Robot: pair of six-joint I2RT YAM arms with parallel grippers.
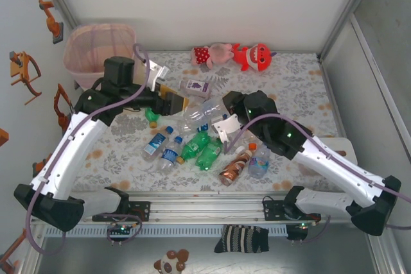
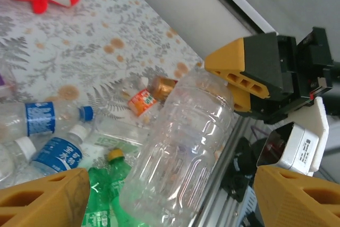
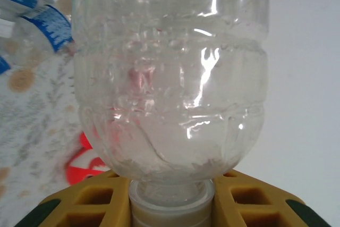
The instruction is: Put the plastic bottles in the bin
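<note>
Bare table [image 1: 302, 88] beyond bottle pile [image 1: 192, 145]

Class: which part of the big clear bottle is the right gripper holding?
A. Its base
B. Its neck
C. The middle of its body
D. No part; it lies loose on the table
B: in the right wrist view, the right gripper has its yellow fingers shut on either side of the clear bottle at its neck.

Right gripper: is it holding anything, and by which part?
Yes. The right gripper holds the large clear bottle, pinched at its neck end between the two yellow fingers.
</note>
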